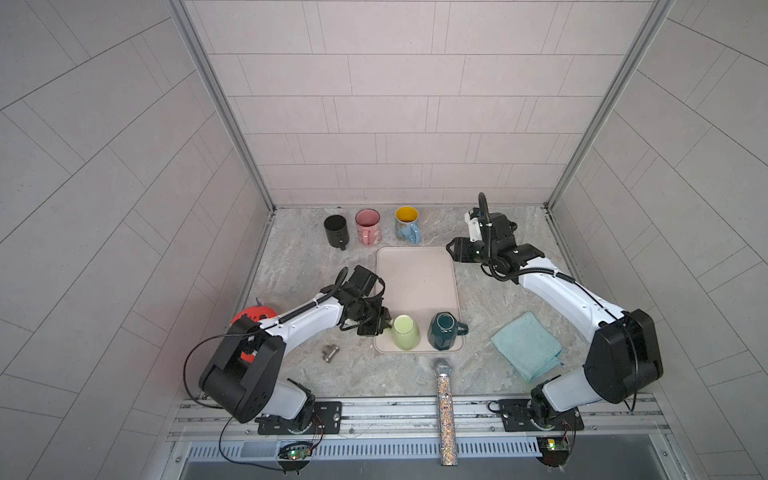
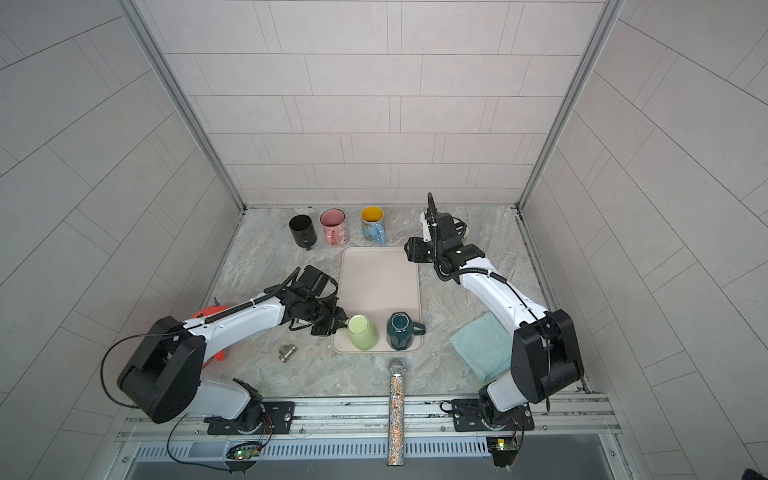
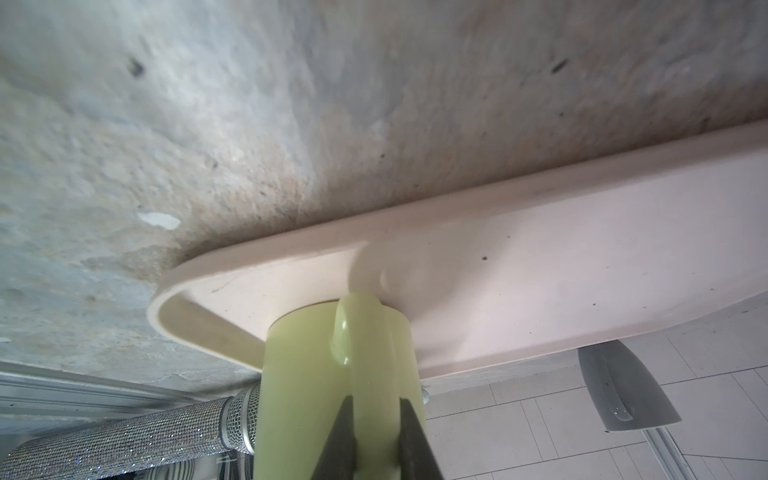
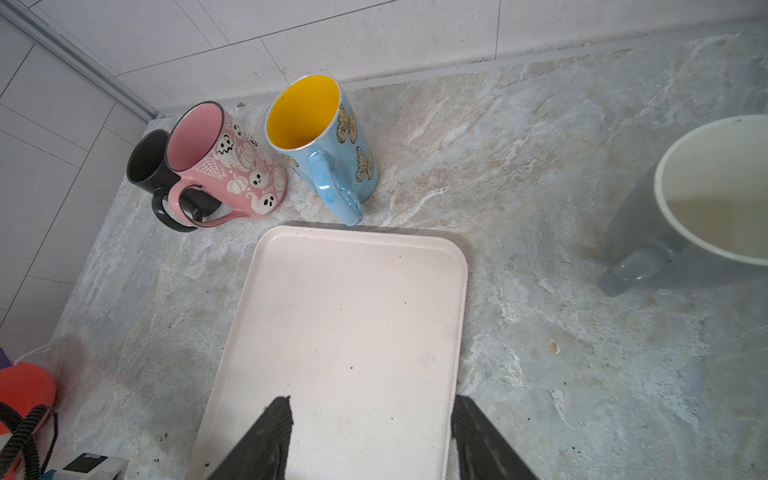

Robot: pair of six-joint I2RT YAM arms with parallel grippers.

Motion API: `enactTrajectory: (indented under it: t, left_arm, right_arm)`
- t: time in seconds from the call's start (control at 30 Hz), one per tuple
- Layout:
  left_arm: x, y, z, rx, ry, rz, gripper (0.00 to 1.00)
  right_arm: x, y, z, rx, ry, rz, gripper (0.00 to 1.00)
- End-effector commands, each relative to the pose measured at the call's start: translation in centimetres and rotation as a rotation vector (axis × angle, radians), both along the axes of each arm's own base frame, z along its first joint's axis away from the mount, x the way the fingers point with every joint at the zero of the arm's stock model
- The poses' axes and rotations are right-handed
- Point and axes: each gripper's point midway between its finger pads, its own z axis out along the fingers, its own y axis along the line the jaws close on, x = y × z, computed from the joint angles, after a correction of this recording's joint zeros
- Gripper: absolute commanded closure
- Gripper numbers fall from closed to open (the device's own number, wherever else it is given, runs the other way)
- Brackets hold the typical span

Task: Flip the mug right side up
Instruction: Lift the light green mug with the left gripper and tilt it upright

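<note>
The pale green ceramic mug [image 1: 405, 337] stands upside down in the near left corner of the beige plastic tray [image 1: 415, 274]. The left gripper [image 3: 376, 401] pinches its handle [image 3: 361, 332]. The right gripper [image 4: 370, 409] hangs wide over the tray's far end. A pink ghost-patterned mug [image 4: 237, 174] reads "BOO!".

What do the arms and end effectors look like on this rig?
On the left arm and right arm: white link shells, bulky black joint housings, a black corrugated cable along each forearm, and a thin black wire looping at the left base. The left end effector and right end effector: black, tapered parallel fingers.
</note>
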Motion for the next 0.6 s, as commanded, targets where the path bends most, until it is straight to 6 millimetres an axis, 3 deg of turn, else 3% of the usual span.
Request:
enactTrajectory:
  t: [0.0,0.17,0.33,0.47,0.57]
  left_arm:
    - [2.9,-0.1,3.0,0.003,-0.168,-0.033,1.00]
    - [6.5,1.3,7.1,0.073,-0.413,-0.080,1.00]
    - [10.3,2.4,12.5,0.137,-0.741,-0.137,1.00]
    - [13.2,1.4,17.3,0.137,-1.054,-0.244,1.00]
    - [14.3,0.5,20.3,0.184,-1.251,-0.356,1.00]
  right_arm:
    - [-0.2,-0.7,1.0,-0.009,-0.017,-0.020,0.37]
    - [-0.3,-0.9,1.5,-0.010,-0.027,-0.022,0.37]
    - [-0.7,-1.0,2.7,-0.004,-0.053,-0.016,0.38]
    - [-1.0,-0.7,4.1,0.022,-0.077,0.009,0.38]
    - [-1.4,-0.2,5.3,0.048,-0.091,0.044,0.38]
